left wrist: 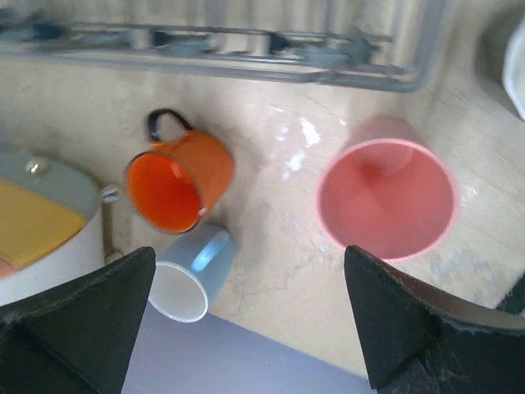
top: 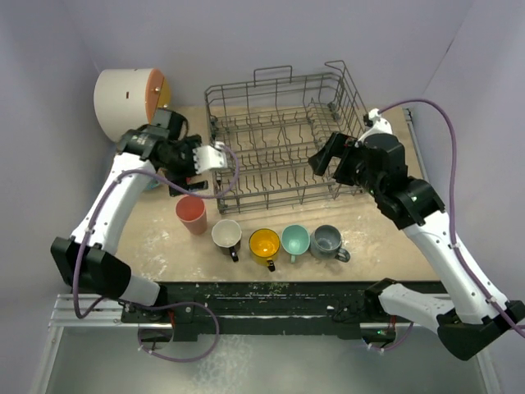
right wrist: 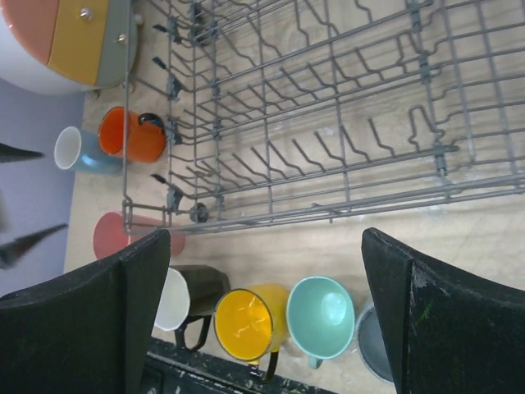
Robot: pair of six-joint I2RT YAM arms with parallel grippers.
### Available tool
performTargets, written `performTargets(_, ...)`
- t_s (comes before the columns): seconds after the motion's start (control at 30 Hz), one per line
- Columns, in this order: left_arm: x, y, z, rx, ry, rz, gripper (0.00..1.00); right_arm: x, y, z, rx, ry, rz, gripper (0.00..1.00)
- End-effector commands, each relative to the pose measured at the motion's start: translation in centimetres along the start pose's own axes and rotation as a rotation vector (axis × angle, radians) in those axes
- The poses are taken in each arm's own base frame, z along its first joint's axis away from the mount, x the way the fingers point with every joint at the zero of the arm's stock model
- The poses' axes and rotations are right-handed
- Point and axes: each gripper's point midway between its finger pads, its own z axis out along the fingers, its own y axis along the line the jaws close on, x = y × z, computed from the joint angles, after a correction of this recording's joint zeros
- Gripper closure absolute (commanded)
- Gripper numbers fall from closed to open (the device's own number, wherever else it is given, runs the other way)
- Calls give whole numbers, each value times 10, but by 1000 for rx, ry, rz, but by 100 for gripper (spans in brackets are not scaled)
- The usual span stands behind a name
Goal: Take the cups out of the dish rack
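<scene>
The grey wire dish rack (top: 279,139) stands at the table's back and holds no cups. In front of it stand a pink tumbler (top: 191,215), a black mug with white inside (top: 227,236), a yellow mug (top: 265,245), a teal mug (top: 295,241) and a grey mug (top: 326,241). The left wrist view shows an orange mug (left wrist: 176,180) and a light blue mug (left wrist: 189,279) standing by the tumbler (left wrist: 385,197). My left gripper (top: 215,156) is open and empty above the table, just left of the rack. My right gripper (top: 321,156) is open and empty over the rack's right front.
A white cylindrical cabinet (top: 123,100) with an orange-yellow front stands at the back left, close to the orange mug (right wrist: 135,135) and light blue mug (right wrist: 78,150). Purple walls enclose the table on three sides. The table's front edge lies just in front of the row of mugs.
</scene>
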Motion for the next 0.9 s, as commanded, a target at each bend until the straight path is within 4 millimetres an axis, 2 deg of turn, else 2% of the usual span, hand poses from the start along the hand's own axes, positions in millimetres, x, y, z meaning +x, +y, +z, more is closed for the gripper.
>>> performTargets(0.0, -9, 61, -48, -275, -255, -255, 0, -30, -29, -21, 156, -135, -59, 0)
performTargets(0.1, 5, 83, -58, -431, -411, -460, 1, -37, -62, -29, 295, -223, -102, 0)
performTargets(0.17, 16, 83, -53, -536, -485, -602, 1, -38, -83, -34, 376, -282, -115, 0)
performTargets(0.23, 24, 70, -38, -586, -522, -647, 1, -36, -104, -39, 451, -340, -122, 0)
performTargets(0.33, 37, 38, 3, -543, -532, -745, 1, -38, -119, -48, 496, -414, -139, 0)
performTargets(0.47, 49, 9, 37, -488, -519, -833, 1, -26, -142, -48, 567, -449, -196, 0)
performTargets(0.53, 51, -5, 46, -482, -540, -835, 1, -19, -152, -45, 602, -447, -227, 0)
performTargets(0.7, 51, -29, 47, -561, -649, -824, 1, 4, -173, -33, 664, -405, -262, 0)
performTargets(0.77, 53, -33, 42, -603, -683, -859, 1, 11, -180, -34, 680, -418, -243, 0)
performTargets(0.87, 55, -42, 44, -608, -696, -863, 1, 16, -188, -39, 682, -458, -226, 0)
